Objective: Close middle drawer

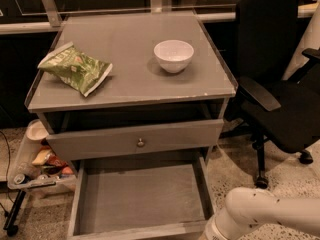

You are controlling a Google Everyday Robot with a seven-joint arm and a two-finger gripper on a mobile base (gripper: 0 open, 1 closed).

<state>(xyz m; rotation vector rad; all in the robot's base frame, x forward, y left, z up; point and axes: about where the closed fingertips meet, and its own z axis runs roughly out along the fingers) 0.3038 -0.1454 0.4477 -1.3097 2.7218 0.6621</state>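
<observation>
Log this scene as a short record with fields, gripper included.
middle drawer: pulled out, nothing inside
upper drawer: directly above it, knob at centre
gripper: out of view; only the white arm shows, lower right beside the open drawer
cabinet top: chip bag left, white bowl right
office chair: right of cabinet

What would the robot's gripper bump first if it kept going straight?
The gripper is out of view past the bottom edge. Its white arm aims left at the open grey wooden middle drawer, so probably that drawer's front right corner, though depth is unclear.
</observation>
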